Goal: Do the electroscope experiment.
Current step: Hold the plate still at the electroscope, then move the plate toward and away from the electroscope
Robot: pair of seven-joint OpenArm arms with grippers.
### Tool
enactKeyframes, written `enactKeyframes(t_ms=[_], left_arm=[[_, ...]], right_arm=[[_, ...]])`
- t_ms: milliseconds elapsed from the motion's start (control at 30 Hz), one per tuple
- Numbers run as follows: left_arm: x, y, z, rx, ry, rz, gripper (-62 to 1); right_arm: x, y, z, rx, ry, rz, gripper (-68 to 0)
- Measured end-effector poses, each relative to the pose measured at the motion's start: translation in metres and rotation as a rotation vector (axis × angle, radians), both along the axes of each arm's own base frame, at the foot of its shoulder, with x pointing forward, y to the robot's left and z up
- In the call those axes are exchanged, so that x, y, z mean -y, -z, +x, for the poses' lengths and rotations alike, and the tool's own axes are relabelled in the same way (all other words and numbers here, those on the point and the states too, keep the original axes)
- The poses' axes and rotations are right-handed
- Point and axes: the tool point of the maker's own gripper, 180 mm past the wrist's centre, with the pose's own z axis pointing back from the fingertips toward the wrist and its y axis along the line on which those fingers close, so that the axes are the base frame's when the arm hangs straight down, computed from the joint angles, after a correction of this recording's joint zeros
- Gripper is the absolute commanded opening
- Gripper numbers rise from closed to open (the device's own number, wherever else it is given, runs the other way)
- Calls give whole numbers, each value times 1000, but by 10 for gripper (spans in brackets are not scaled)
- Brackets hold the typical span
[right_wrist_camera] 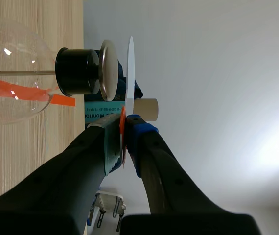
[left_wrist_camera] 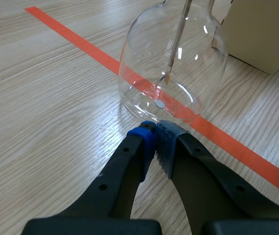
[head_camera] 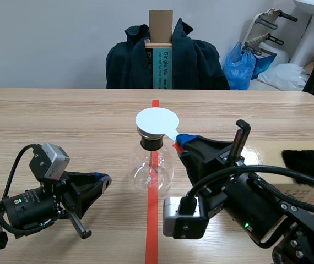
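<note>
The electroscope flask [head_camera: 152,168] stood upright at the middle of the table [head_camera: 63,121], on the orange-red tape line [head_camera: 152,236]. A black stopper [head_camera: 151,143] plugged its neck, with a round metal plate [right_wrist_camera: 106,70] on top and a thin rod [left_wrist_camera: 176,44] running down inside the glass.

The right gripper [head_camera: 180,141] came in from the right, its fingers clamped on the orange tab at the edge of a white disc [head_camera: 157,121]. The disc hung flat just over the metal plate; the right wrist view showed a narrow gap between them.

The left gripper [head_camera: 103,179] was held low over the table just beside the flask's base, its fingers pressed together on nothing. Whether the tips touched the glass could not be told.

A cardboard box [left_wrist_camera: 262,29] sat on the table to the right of the flask, and a dark jacket [head_camera: 201,60] hung behind the far edge
</note>
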Motion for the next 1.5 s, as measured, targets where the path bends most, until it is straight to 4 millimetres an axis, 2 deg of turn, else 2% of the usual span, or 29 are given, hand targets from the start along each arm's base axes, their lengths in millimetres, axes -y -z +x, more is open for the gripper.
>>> enactKeyframes(t_ms=[800, 1267, 1500], left_arm=[[0, 0, 0, 0, 0, 0, -577], [0, 0, 0, 0, 0, 0, -577], [0, 0, 0, 0, 0, 0, -577]], right_arm=[[2, 0, 2, 0, 17, -1, -669], [49, 2, 31, -8, 322, -9, -669], [58, 2, 35, -10, 377, -11, -669]])
